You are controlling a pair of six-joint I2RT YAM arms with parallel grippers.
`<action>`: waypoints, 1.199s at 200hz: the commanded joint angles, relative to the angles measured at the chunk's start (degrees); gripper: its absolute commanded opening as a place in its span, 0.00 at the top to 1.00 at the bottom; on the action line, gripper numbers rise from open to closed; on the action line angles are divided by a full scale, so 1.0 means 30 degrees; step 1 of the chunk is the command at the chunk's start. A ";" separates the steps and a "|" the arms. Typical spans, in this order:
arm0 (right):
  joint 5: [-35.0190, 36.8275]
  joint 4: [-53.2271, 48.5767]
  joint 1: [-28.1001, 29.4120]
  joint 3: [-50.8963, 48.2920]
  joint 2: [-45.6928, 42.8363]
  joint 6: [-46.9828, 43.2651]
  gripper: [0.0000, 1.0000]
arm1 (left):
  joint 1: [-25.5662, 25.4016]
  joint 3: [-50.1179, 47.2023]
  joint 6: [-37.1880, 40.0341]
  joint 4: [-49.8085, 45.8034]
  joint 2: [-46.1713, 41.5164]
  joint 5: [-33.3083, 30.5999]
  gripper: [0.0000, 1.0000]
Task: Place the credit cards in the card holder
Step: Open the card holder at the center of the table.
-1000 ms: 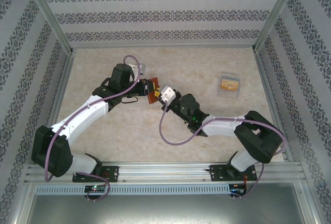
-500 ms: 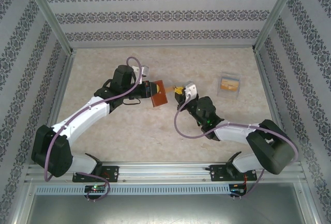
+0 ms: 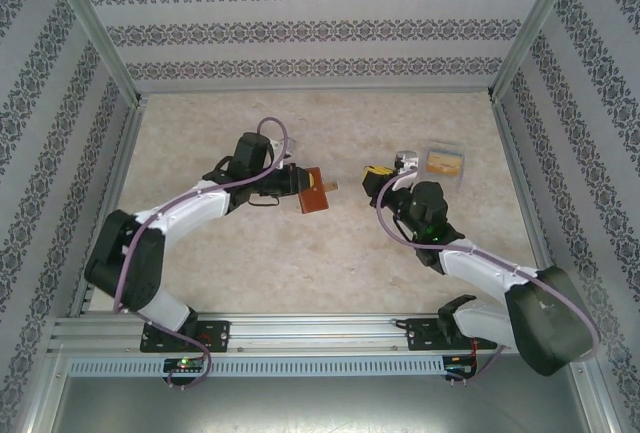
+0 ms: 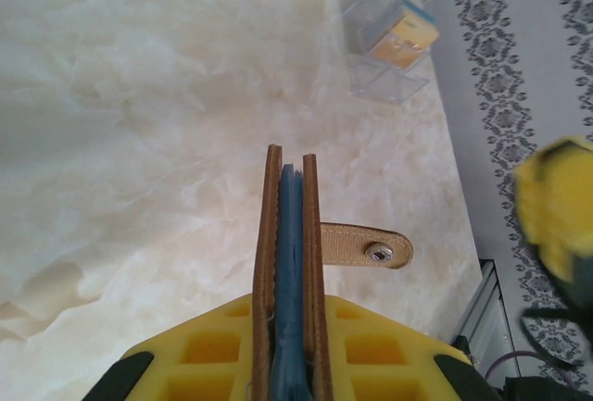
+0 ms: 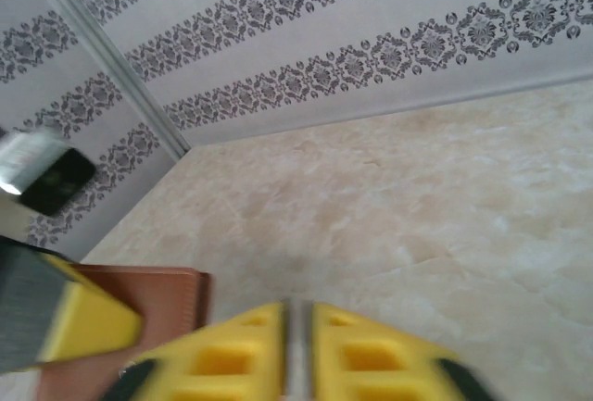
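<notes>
The clear case (image 3: 445, 164) sits on the tabletop (image 3: 250, 253) towards the far right, and it serves as the marker here. An orange-yellow credit card (image 4: 400, 38) with a blue edge lies inside it, so by the look of things that card has yet to be moved.

Well to the left of the case, the left fingers (image 4: 287, 327) are clamped tight on the card holder (image 4: 287, 234). They hold it edge-on with the two brown leather sides pressed close and a blue layer between them. Whether that blue is lining or a card already in place I cannot tell. Its snap tab (image 4: 366, 245) hangs loose on the side facing the case.

The right fingers (image 3: 375, 170) hang between the card holder and the case, nearer the card holder. In the wrist view they (image 5: 295, 327) stand almost together with only a pale sliver between. I cannot tell whether that is bare gap or something thin being held.

Risks from here:
- The case looks light and slick, so a push from the right fingers could slide or tip it rather than free the card.
- A thin card lying flat gives little to pinch and could slip out.
- With the card holder squeezed this narrow, a card arriving slightly tilted could butt the leather edge or snag the loose tab.
</notes>
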 commanded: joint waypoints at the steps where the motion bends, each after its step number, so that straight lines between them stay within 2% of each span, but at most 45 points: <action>1: -0.0629 -0.3335 -0.0057 0.0806 -0.0689 -0.0239 0.71 | 0.0246 -0.0145 -0.1457 0.3161 0.1419 0.1336 1.00; 25: -0.3190 -0.6708 -0.0355 0.1906 -0.0273 0.0032 0.49 | 0.0167 -0.1074 -0.2728 0.5739 0.1885 0.1674 1.00; 39: -0.4404 -0.8975 -0.0448 0.2890 0.0449 -0.0010 0.40 | 0.0177 -0.0933 -0.2339 0.5488 0.1998 0.1699 1.00; 54: -0.5226 -1.1669 -0.0699 0.4264 0.1591 0.0035 0.38 | 0.0182 -0.0150 -0.1486 0.4102 0.2202 0.1943 1.00; 68: -0.6994 -1.3274 -0.1087 0.5646 0.2962 0.0330 0.38 | 0.0167 0.0116 -0.1304 0.3982 0.2445 0.2399 1.00; 91: -0.9109 -1.3539 -0.1177 0.6852 0.4951 0.0741 0.35 | 0.0188 0.0748 -0.1072 0.3551 0.3123 0.3148 1.00; 129: -0.9423 -1.3002 -0.1036 0.7616 0.6349 0.1071 0.49 | 0.0152 0.1053 -0.0879 0.3221 0.3284 0.3669 1.00; 157: -0.9740 -1.3391 -0.1121 0.8413 0.7361 0.0899 0.65 | 0.0090 0.0838 -0.0889 0.3839 0.3241 0.4379 1.00; 199: -0.9224 -1.3177 -0.1119 0.8243 0.8159 0.1165 0.69 | 0.0045 0.1076 -0.0138 0.3068 0.2757 0.4618 1.00; 213: -0.9293 -1.2836 -0.1066 0.8054 0.8083 0.1244 0.75 | 0.0034 0.0866 0.0025 0.2933 0.2508 0.4088 1.00; 240: -0.9266 -1.2769 -0.1095 0.8133 0.7665 0.1343 0.93 | 0.0037 0.0771 -0.0218 0.3203 0.2668 0.3821 1.00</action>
